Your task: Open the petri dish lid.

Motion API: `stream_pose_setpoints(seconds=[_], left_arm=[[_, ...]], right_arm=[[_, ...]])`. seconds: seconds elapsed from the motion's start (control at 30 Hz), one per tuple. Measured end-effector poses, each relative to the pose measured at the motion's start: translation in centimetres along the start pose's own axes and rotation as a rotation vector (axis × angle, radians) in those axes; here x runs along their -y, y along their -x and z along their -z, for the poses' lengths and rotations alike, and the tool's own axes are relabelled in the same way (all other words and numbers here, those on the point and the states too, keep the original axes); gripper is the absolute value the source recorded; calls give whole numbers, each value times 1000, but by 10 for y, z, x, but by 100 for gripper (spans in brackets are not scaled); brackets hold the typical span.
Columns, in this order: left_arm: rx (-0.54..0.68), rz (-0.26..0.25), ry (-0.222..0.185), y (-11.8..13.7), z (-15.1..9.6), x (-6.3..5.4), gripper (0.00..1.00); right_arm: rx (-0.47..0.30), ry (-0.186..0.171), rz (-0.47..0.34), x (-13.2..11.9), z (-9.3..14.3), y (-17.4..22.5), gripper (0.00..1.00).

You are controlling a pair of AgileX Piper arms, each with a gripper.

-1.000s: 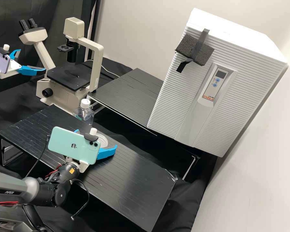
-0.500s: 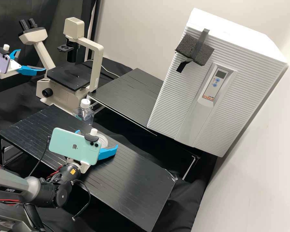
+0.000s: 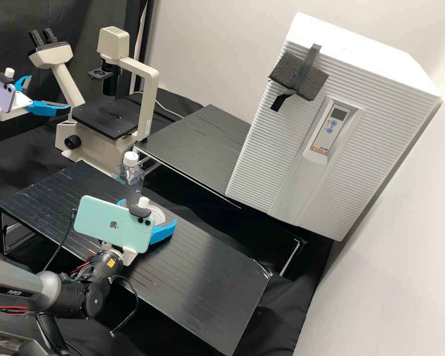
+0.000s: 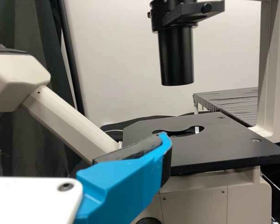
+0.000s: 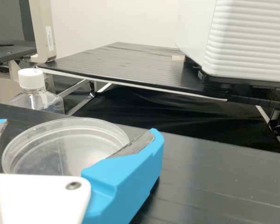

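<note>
Pale wall point(image 3: 217, 39) and dark curtain point(image 3: 94, 17) backed the room, with a white ribbed cabinet point(image 3: 385, 133) on a black platform point(image 3: 198, 143) and a cream microscope point(image 3: 151, 99) near it. From the high view came the cabinet's display panel point(image 3: 329, 126) and the grey foam block point(image 3: 299, 76) taped to its ribbed face.

The petri dish point(image 5: 67, 140), clear and round, lay flat on the black slatted tabletop point(image 3: 193, 287). In the high view the mint-green phone point(image 3: 113, 225) on the nearer arm partly covered it; the right wrist view gave much more of its transparent rim. Whether its lid was on, I could not tell.

Around the dish, the right end effector point(image 3: 147, 211) stood with its blue fingers apart, one to either side; whether either touched the dish was unclear. Beyond the tabletop's far edge stood a clear bottle point(image 3: 128, 175) with a white cap point(image 3: 131, 158).

Well apart from the dish, the left end effector point(image 3: 50, 91) hung in the air by the microscope, its fingers spread wide with nothing between them. Its wrist view brought out the shaped opening point(image 4: 179, 130) in the black stage point(image 4: 219, 147), under the black cylinder point(image 4: 176, 56).
</note>
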Motion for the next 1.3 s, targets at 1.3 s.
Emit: stream_pose_setpoints(seconds=[1.3], left_arm=[[0, 0, 0, 0, 0, 0, 100]], right_arm=[[130, -140, -302, -38, -43, 21, 0]])
